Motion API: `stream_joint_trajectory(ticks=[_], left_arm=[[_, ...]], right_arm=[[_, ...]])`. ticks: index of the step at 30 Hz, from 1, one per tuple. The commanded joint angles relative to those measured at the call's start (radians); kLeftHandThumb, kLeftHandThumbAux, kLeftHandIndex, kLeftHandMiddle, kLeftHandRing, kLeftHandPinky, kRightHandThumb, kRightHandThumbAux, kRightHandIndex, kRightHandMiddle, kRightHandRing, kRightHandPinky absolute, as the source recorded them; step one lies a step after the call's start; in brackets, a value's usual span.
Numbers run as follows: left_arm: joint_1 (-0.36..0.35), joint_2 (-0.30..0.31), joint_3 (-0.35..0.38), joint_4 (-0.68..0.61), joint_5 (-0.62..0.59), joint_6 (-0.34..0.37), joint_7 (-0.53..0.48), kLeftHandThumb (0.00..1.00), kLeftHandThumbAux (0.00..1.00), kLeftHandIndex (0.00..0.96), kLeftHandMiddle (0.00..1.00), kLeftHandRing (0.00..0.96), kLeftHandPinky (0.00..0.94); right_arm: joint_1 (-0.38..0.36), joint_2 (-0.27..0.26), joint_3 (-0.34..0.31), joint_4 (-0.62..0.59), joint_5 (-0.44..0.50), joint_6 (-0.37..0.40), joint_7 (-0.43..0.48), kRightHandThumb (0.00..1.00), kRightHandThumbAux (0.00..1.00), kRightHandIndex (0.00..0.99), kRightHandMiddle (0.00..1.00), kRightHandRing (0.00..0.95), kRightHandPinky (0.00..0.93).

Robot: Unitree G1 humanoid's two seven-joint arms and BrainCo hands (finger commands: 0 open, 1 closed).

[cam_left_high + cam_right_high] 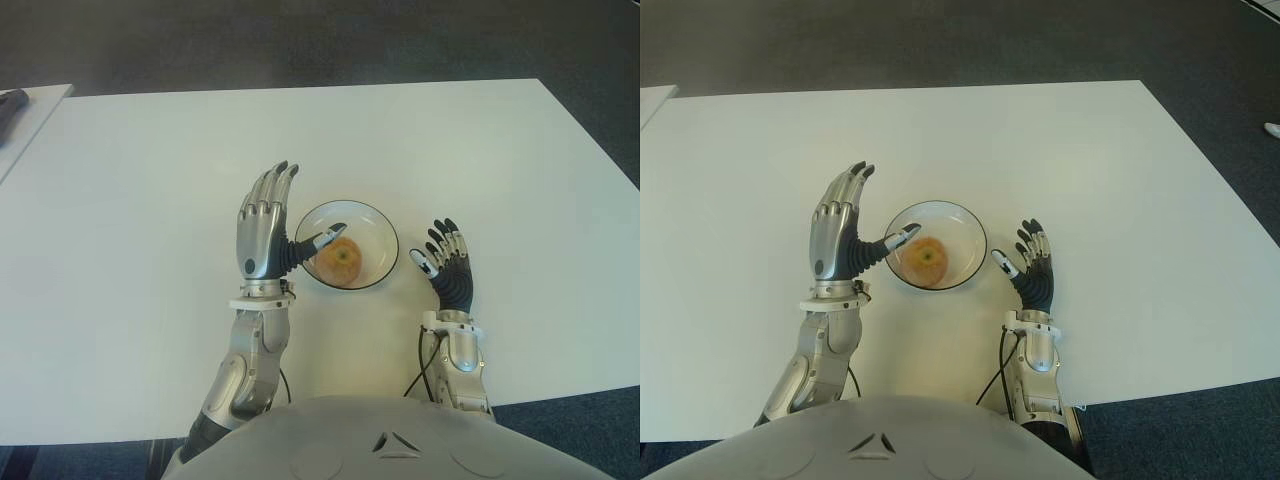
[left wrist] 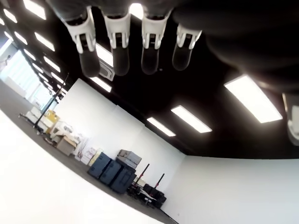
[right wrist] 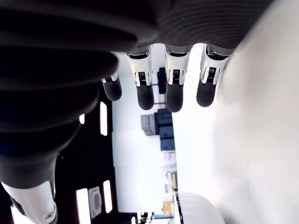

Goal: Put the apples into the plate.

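One apple (image 1: 343, 258) lies in the plate (image 1: 379, 227), a single shallow dish with a dark rim, on the white table (image 1: 150, 180). The apple sits toward the side of the plate nearer the robot and shows a small stem dimple on top. No brand, label or writing can be read on the apple, the plate, the table or the robot's arms.

Two hands flank the plate. The left hand (image 1: 262, 228) shows just to the plate's left, its four fingers (image 1: 277, 182) extended straight and close together, pointing away from the robot. Its thumb (image 1: 322, 240) reaches sideways over the plate's rim, with the tip at the apple's edge; whether it actually touches the fruit is hard to tell. The hand holds nothing. The left wrist view shows four straight fingertips against a ceiling with strip lights.

The right hand (image 1: 447, 262) shows just to the plate's right, apart from the rim, fingers spread and slightly bent, also empty.

At the far left edge, part of a dark object (image 1: 10, 108) lies on a neighbouring white surface (image 1: 40, 110).
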Motion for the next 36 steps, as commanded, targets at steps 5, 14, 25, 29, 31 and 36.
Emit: stream_joint_trajectory(ticks=[5,14,25,29,31,36], left_arm=[[0.155,-0.065,0.072,0.059,-0.368,-0.03,-0.138,0.2,0.463,0.136,0.125,0.126,0.165],[0.185,-0.099,0.177,0.18,-0.694,-0.075,-0.286,0.127,0.584,0.12,0.115,0.115,0.153],[0.19,-0.143,0.219,0.314,-0.827,-0.184,-0.318,0.057,0.653,0.111,0.136,0.134,0.166],[0.202,-0.152,0.215,0.302,-0.83,-0.171,-0.317,0.044,0.66,0.103,0.133,0.134,0.167],[0.209,-0.153,0.211,0.293,-0.828,-0.163,-0.316,0.039,0.662,0.105,0.138,0.141,0.177],[0.234,-0.134,0.203,0.266,-0.839,-0.147,-0.343,0.051,0.67,0.115,0.156,0.159,0.197]], right_arm=[[0.078,0.023,0.003,0.109,0.015,0.091,0.01,0.265,0.686,0.087,0.159,0.148,0.186],[0.09,0.013,-0.001,0.093,0.027,0.075,0.037,0.265,0.689,0.087,0.158,0.148,0.186],[0.095,0.013,-0.014,0.081,0.038,0.054,0.058,0.258,0.671,0.099,0.152,0.136,0.161],[0.095,0.016,-0.018,0.077,0.04,0.047,0.06,0.258,0.67,0.1,0.142,0.123,0.146],[0.096,0.016,-0.019,0.073,0.039,0.044,0.059,0.258,0.669,0.101,0.137,0.117,0.143],[0.094,0.015,-0.023,0.074,0.04,0.038,0.059,0.255,0.667,0.103,0.133,0.109,0.136]])
